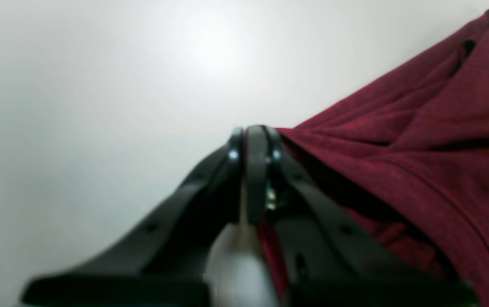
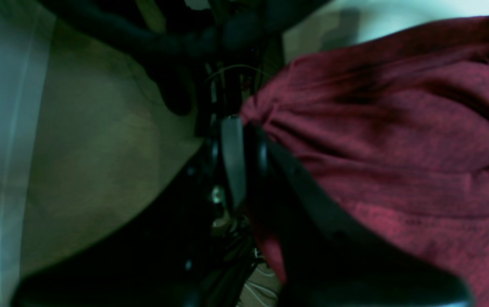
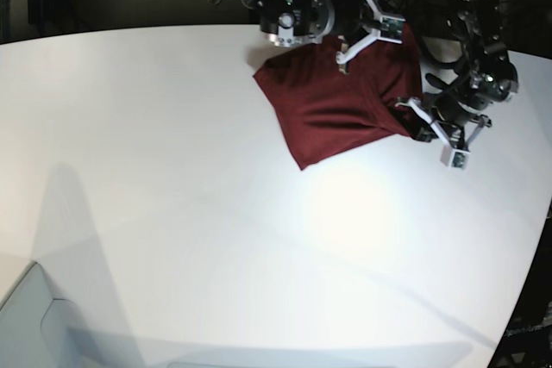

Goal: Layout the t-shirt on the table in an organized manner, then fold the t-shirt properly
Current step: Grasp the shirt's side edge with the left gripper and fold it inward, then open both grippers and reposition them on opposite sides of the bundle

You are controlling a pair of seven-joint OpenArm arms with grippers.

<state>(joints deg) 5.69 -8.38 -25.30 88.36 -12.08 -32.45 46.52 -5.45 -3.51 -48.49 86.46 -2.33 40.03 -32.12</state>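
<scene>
Soft, light, wrinkly t-shirt (image 3: 341, 105) bunched near the table's (image 3: 172, 213) far edge; pinched at opposite edges by left gripper (image 1: 255, 132) and right gripper (image 2: 238, 128), both clamped on cloth; best held by hems or corners

We see a large white table (image 3: 172, 213) filling most of the base view, smooth and glossy, with a bright patch of reflected light near its middle and soft grey shadows across its lower left part. Its edge curves along the top of that view and falls away at the right. Directly on it, near that top edge and well right of centre, lies the t-shirt (image 3: 332, 109), a dark red, wrinkled cloth bunched into a rough wedge whose lower corner points toward the middle of the table. In the left wrist view its folds rest on the white surface.
</scene>
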